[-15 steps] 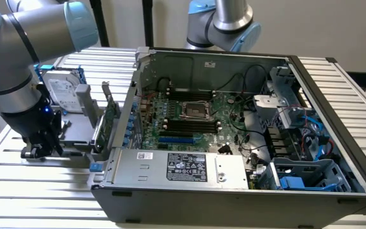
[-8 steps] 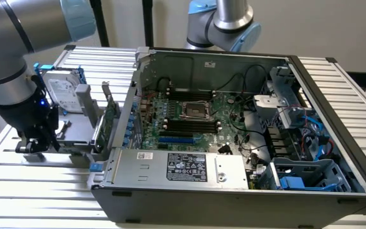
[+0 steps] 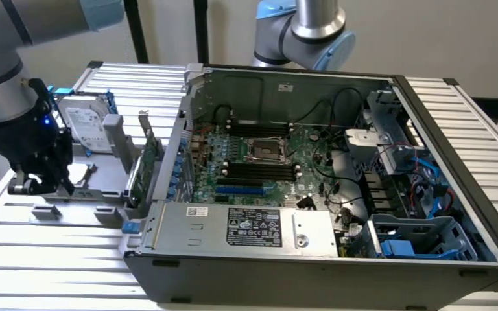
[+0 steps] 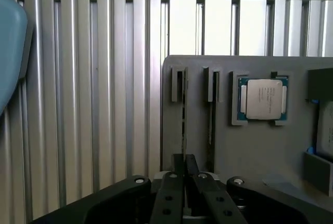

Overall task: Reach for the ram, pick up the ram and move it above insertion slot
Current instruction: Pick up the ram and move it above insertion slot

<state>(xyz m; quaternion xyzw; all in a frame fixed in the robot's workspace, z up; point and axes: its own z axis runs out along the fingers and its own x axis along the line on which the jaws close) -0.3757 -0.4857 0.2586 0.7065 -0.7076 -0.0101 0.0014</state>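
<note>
Fingers (image 4: 177,165) of the gripper (image 4: 184,157) were pinched almost shut on the ram (image 4: 183,114) — a thin stick standing on edge in the gray tray (image 4: 250,151). A square chip (image 4: 263,99) sat nearby.

Illumination: even and diffuse. Glare whitens the ribbed aluminium table surface (image 4: 218,26). Soft shadow fills the open black computer case (image 3: 318,278).

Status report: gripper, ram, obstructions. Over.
Copy: gripper shut, low over gray holder. The ram edge-on in its slot, right at gripper; grip unconfirmed. Nothing blocking.
</note>
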